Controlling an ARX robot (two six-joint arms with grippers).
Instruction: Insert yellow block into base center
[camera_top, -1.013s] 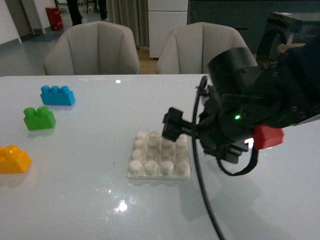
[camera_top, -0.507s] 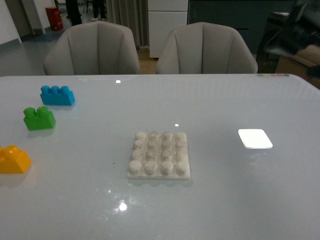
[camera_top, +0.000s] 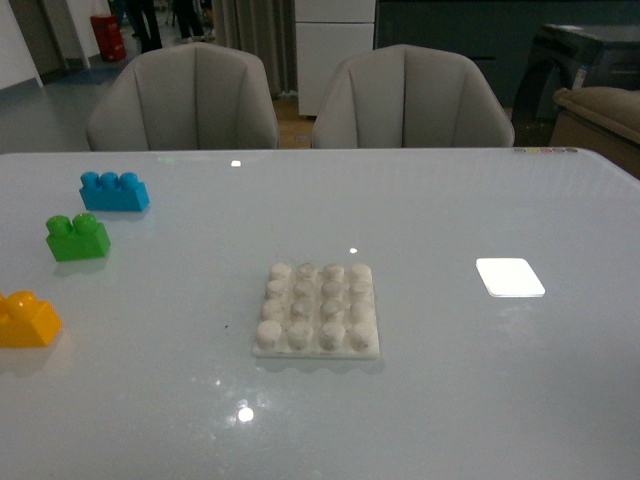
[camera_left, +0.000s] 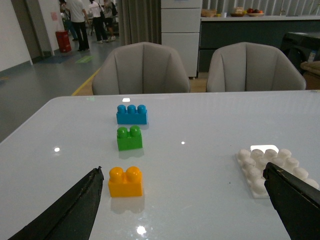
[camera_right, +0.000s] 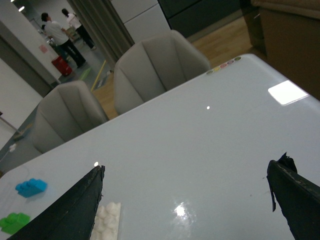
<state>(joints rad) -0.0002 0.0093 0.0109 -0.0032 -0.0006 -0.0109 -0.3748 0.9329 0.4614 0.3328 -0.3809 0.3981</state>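
The yellow block (camera_top: 27, 319) lies at the table's left edge in the front view; it also shows in the left wrist view (camera_left: 125, 181). The white studded base (camera_top: 318, 311) sits mid-table, with nothing on it; it shows in the left wrist view (camera_left: 272, 167) and the right wrist view (camera_right: 107, 221). No arm appears in the front view. My left gripper (camera_left: 182, 200) is open and empty above the table, the yellow block just inside its one finger. My right gripper (camera_right: 185, 200) is open and empty over bare table, the base beside one finger.
A green two-stud brick (camera_top: 77, 237) and a blue three-stud brick (camera_top: 114, 191) lie at the far left. A bright white rectangular patch (camera_top: 510, 277) lies right of the base. Two grey chairs (camera_top: 185, 100) stand behind the far edge.
The right arm, which filled the right side of the front view over the base a second ago, has pulled out of that view. The bricks and base have not moved.
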